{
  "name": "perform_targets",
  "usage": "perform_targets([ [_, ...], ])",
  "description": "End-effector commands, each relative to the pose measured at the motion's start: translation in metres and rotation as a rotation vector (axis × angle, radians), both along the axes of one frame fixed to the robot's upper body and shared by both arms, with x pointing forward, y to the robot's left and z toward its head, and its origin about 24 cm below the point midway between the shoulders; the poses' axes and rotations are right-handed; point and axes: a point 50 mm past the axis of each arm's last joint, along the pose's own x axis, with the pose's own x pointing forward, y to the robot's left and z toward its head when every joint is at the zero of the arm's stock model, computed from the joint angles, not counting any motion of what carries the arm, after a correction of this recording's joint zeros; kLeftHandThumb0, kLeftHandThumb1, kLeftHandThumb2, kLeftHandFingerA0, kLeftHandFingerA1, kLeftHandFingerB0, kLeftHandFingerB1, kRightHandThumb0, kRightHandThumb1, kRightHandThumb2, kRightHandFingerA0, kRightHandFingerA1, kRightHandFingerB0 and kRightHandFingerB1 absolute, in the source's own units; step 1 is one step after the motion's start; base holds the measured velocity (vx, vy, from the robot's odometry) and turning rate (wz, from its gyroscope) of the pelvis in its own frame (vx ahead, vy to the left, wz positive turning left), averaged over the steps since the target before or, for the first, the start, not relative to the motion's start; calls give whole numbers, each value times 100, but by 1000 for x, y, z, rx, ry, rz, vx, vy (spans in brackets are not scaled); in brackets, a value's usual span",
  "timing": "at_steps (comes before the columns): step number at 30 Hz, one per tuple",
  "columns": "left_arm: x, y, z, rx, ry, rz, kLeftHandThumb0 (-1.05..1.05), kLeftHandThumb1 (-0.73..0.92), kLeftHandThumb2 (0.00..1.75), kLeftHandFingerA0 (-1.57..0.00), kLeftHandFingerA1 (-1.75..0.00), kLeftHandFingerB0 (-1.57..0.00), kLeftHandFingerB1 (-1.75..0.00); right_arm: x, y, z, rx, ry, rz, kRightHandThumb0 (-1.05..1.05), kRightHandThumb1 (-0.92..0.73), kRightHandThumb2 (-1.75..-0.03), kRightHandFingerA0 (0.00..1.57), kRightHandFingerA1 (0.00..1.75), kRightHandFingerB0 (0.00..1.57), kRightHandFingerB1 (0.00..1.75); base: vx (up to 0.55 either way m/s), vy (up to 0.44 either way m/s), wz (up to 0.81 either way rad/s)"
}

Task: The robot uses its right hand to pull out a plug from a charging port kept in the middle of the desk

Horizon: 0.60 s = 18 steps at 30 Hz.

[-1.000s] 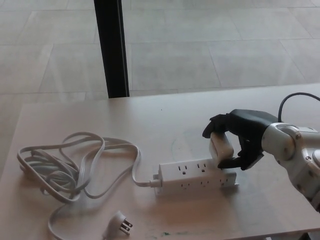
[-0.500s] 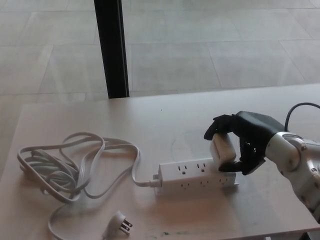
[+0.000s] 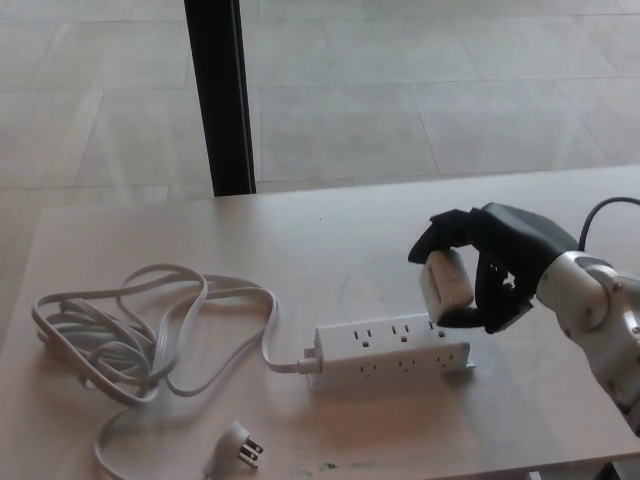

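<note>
1. You are looking at the plug (image 3: 446,285), a white block, sitting just above the right end of the power strip (image 3: 392,351); it appears to be clearing the top row of sockets, though whether its prongs are fully free is hidden behind the block.
2. Your right hand (image 3: 485,268) is clamping the plug, with the fingers curling over the top to the upper left and the thumb pressing on the lower side. That pinch across the body is probably giving a straight pull away from the socket face.
3. The power strip is lying flat in the middle of the desk (image 3: 330,235), sockets facing up, which is why the pull is going upward rather than sideways.
4. Nothing is holding the strip down, so you are relying on its own weight; in my judgement a tilt of the plug could drag the strip's right end up with it.
5. The strip's own cord (image 3: 130,325) is looping loosely at the left, ending in a loose wall plug (image 3: 238,447) near the front edge, well apart from your hand.
6. Your left hand is not showing.
</note>
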Motion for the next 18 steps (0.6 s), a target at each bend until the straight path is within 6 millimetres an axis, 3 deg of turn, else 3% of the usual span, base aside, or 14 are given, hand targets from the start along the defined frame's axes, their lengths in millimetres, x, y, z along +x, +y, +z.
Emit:
perform_targets([
  [1,0,3,4,-2,-34,-12,-102,79,64,-68,-77,-56,-65,10,-2,41,-33,-102,9,-21,-58,-61,86,113,83,68,0,0,0],
  [2,0,3,4,-6,-39,-3,-101,78,64,-70,-77,-57,-65,11,-2,45,-38,-124,9,-23,-57,-60,89,113,84,68,0,0,0],
  [4,0,3,4,-1,-38,-8,-102,78,64,-73,-77,-58,-65,12,-4,53,-47,-151,16,-22,-56,-58,91,99,85,67,0,0,0],
  [10,0,3,4,-19,-56,2,-100,78,64,-70,-77,-58,-65,15,-13,71,1,-200,21,-14,-51,-71,98,101,95,75,0,0,0],
  [11,0,3,4,-15,-53,0,-100,78,64,-69,-77,-58,-65,14,-14,73,-1,-202,15,-14,-50,-75,100,113,96,75,0,0,0],
  [12,0,3,5,-12,-51,-3,-100,78,64,-69,-77,-58,-65,13,-18,74,-12,-208,16,-12,-51,-77,100,109,96,75,0,0,0],
  [14,0,3,5,-5,-50,2,-101,78,64,-71,-78,-58,-66,10,-33,73,-66,-204,-2,-16,-53,-68,95,110,93,74,0,0,0],
  [15,-2,4,6,-1,-50,7,-99,79,64,-70,-76,-58,-64,11,-34,72,-78,-200,-4,-4,-43,-76,102,105,97,80,0,0,0],
  [16,-3,5,6,-2,-52,13,-101,78,64,-71,-78,-59,-66,11,-36,71,-87,-197,-5,-16,-52,-68,97,106,93,73,0,0,0],
  [17,-3,5,5,-15,-64,29,-101,77,64,-71,-78,-60,-66,8,-53,66,-151,-179,-18,-17,-52,-68,97,100,94,74,0,0,0],
  [18,-4,6,6,-13,-62,32,-105,71,66,-74,-78,-60,-66,7,-58,63,-155,-173,-22,-14,-47,-77,101,115,97,77,0,0,0],
])
